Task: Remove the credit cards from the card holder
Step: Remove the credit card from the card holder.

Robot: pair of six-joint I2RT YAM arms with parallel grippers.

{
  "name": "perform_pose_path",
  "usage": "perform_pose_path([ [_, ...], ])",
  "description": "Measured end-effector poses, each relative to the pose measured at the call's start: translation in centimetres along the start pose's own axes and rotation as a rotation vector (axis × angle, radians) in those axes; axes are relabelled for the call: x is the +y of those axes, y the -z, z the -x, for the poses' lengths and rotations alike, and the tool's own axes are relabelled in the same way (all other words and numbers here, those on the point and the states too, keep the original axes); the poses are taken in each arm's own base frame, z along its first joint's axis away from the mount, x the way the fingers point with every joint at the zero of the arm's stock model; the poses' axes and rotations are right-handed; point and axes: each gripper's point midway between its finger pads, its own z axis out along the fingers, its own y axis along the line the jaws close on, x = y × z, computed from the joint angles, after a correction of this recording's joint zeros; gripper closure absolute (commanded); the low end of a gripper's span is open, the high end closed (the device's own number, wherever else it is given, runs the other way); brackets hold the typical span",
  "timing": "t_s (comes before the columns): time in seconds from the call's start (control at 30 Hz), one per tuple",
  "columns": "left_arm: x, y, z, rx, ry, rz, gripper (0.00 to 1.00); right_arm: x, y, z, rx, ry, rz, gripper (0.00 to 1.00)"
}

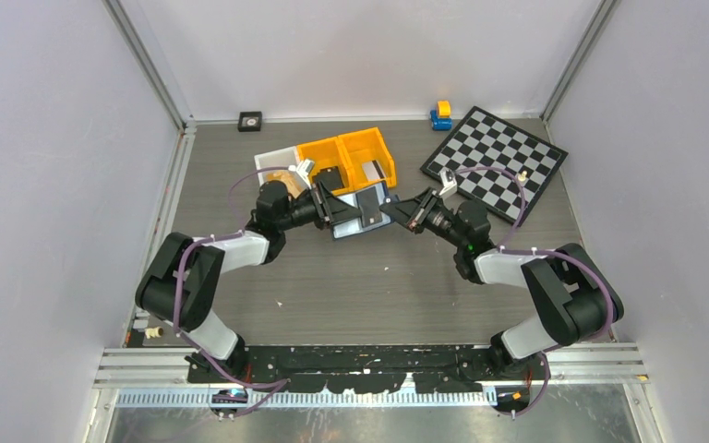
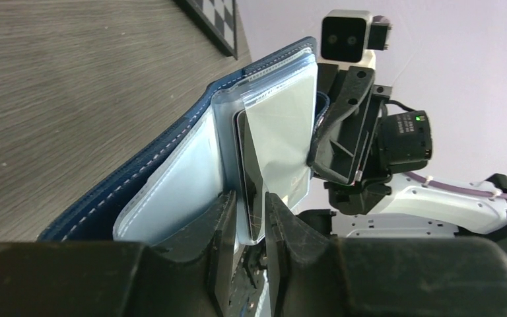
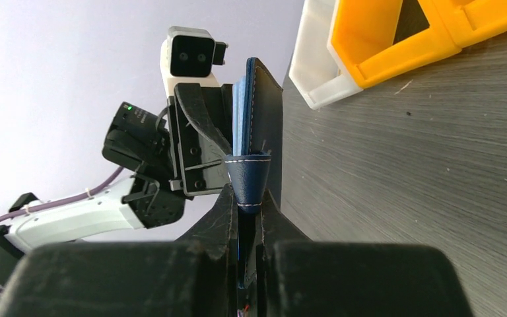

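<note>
The navy card holder (image 1: 376,197) is held open above the table between both grippers. In the left wrist view its blue-grey pockets (image 2: 171,191) fan out. A dark grey credit card (image 2: 251,165) stands edge-on in a clear sleeve beside a pale sleeve (image 2: 284,125). My left gripper (image 2: 251,198) (image 1: 332,214) is part open around the near end of that dark card and its sleeve. My right gripper (image 3: 246,198) (image 1: 404,212) is shut on the holder's navy snap tab (image 3: 245,175). The holder's cover (image 3: 267,112) stands upright beyond the tab. A tan thing is visible in the white bin.
Two orange bins (image 1: 346,155) and a white bin (image 1: 275,161) sit just behind the holder. A chessboard (image 1: 496,159) lies at the back right, with a blue and yellow toy (image 1: 440,114) behind it. A small black square (image 1: 250,120) is by the back wall.
</note>
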Motion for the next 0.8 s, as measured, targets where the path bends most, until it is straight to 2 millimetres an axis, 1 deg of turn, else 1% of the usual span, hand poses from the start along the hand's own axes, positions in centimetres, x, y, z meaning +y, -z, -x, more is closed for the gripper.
perform_pose_path([
  [0.13,0.9,-0.1,-0.3,0.021,0.01,0.054,0.73,-0.7,-0.1,-0.6,0.014,0.011,-0.031,1.0],
  [0.27,1.5,0.0,-0.7,0.037,0.02,0.079,0.66,-1.1,-0.1,-1.0,0.027,0.018,-0.048,1.0],
  [0.3,1.4,0.0,-0.7,0.038,0.022,0.079,0.66,-1.2,-0.1,-1.1,0.029,0.019,-0.05,0.99],
  [0.33,1.4,0.0,-0.7,0.038,0.022,0.075,0.67,-1.1,-0.1,-1.1,0.03,0.021,-0.049,0.99],
  [0.47,1.1,-0.1,-0.5,0.031,0.016,0.065,0.82,-0.7,-0.2,-1.0,0.025,0.027,-0.034,1.0],
  [0.63,1.0,0.0,-0.2,0.022,0.011,0.058,0.88,-0.1,-0.2,-0.7,0.014,0.034,-0.01,0.99],
  [0.73,1.0,0.0,-0.2,0.021,0.009,0.057,0.98,-0.1,-0.3,-0.6,0.009,0.036,-0.006,1.0],
  [0.8,1.0,0.0,-0.1,0.018,0.01,0.058,1.0,-0.1,-0.2,-0.6,0.004,0.036,-0.007,1.0],
])
